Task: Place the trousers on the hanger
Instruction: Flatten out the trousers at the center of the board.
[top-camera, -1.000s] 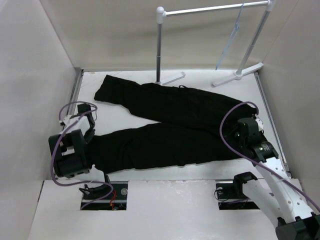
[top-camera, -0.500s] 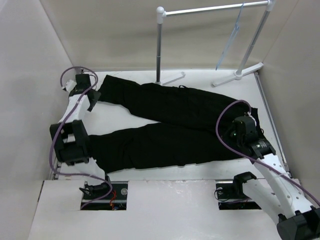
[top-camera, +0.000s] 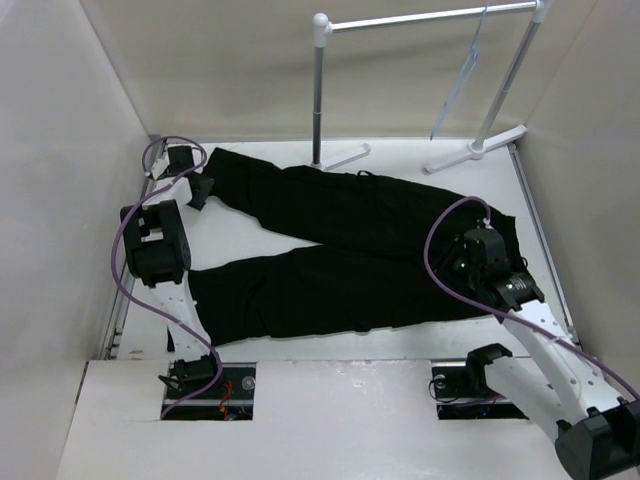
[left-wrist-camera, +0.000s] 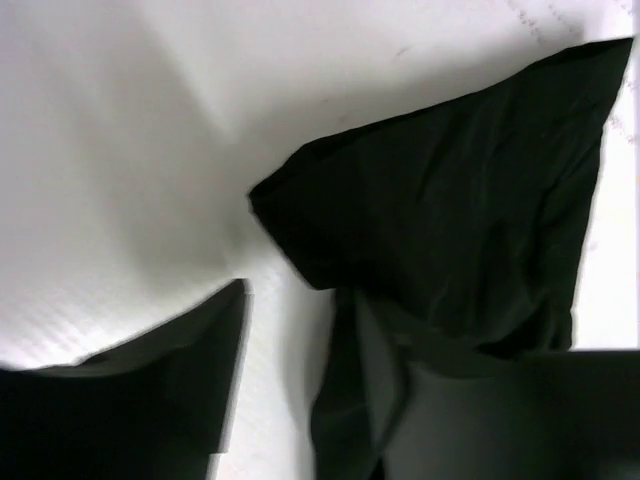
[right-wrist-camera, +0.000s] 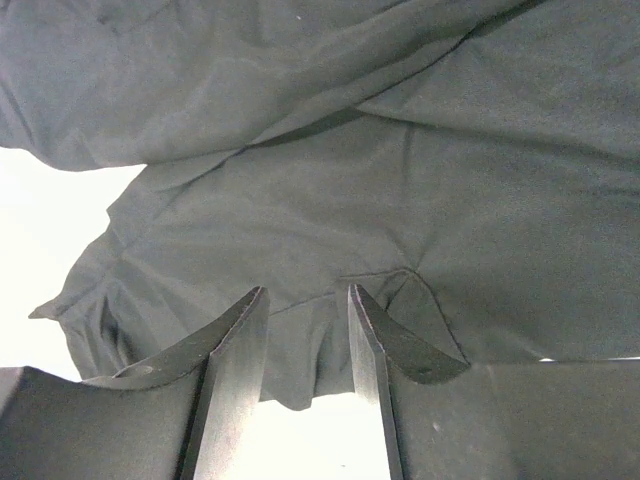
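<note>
Plain black soft cloth trousers (top-camera: 350, 240): flat on white table (top-camera: 240, 225), waist right, legs splayed left. Risk: limp legs slip from shallow pinch or drag.
Thin pale-blue translucent hanger (top-camera: 462, 80): on white tube rack (top-camera: 420, 20), well apart from both arms; may swing off under load.
Left gripper (left-wrist-camera: 290, 300): spread, far cuff just beside one finger.
Right gripper (right-wrist-camera: 305, 295): jaws slightly apart over waist edge, nothing pinched.

Robot lab test cell, pale panel walls (top-camera: 60, 150) boxing a white table (top-camera: 235, 232) (two cabled arms (top-camera: 530, 330) bolted on)
</note>
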